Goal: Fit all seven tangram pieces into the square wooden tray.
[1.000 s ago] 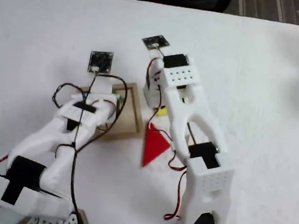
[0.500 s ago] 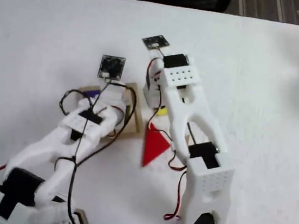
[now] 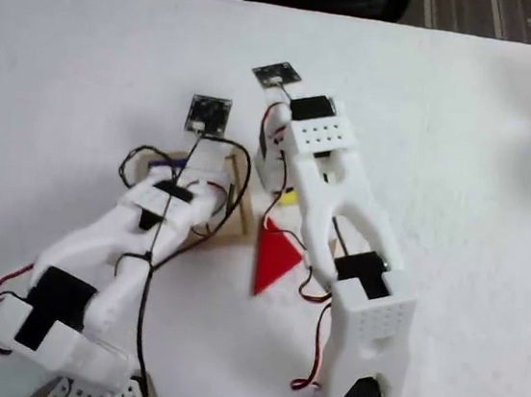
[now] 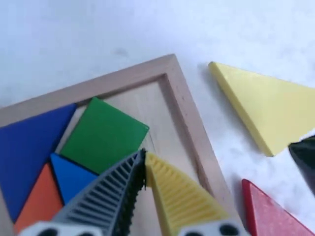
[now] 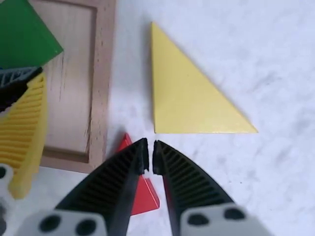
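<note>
Fingers [image 4: 172, 196] of the left gripper [image 4: 144, 160] are pressed together, nothing between them. Tips sit over the middle part of the wooden tray [image 4: 189, 118], just beside the green square [image 4: 103, 135].

In the tray: green square, big blue triangle [image 4: 29, 147], small blue triangle [image 4: 71, 174], orange piece [image 4: 39, 201], packed toward one side. Outside the rim: yellow triangle [image 4: 261, 105] and red triangle [image 4: 268, 211], both flat on the table, near the tray wall but apart from it.

Right gripper [image 5: 149, 147] has a hairline slit between its tips and is empty, over the table between the red and yellow triangles.

Risks, as I judge them:
- Left tips so near the green square could nudge it and skew the seated pieces.
- The yellow triangle is large; brought in tilted or turned wrong, an edge would likely ride up on the rim.
- The two grippers are close; both working one rim corner could knock together.

Room: bare tray floor along the rim nearest the loose pieces; open table beyond the yellow triangle.
</note>
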Action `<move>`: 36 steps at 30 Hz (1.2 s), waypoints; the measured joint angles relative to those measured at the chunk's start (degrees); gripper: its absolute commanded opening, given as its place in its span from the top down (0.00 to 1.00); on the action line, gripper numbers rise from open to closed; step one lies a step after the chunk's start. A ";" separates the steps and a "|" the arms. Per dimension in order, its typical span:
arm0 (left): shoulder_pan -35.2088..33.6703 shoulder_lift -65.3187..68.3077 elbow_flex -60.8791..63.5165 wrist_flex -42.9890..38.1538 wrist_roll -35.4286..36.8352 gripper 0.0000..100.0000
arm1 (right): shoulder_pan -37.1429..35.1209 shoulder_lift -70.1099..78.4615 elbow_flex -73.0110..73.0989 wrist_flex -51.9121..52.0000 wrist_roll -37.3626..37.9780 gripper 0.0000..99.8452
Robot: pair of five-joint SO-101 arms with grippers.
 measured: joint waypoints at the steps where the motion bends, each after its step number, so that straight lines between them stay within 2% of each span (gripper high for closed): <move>1: -0.62 0.00 0.00 0.00 0.00 0.98 | 0.00 0.00 0.00 0.00 0.00 0.98; 18: -3.96 -0.79 -0.26 0.00 0.00 0.98 | 0.00 0.00 0.00 0.00 0.00 0.98; 26: -3.96 -13.63 9.14 0.09 0.00 0.98 | 0.00 0.00 0.00 0.00 0.00 0.98; 32: -3.96 -16.18 11.43 10.11 0.00 0.98 | 0.00 0.00 0.00 0.00 0.00 0.98; 36: -3.96 -16.18 11.43 11.52 0.00 0.98 | 0.00 0.00 0.00 0.00 0.00 0.98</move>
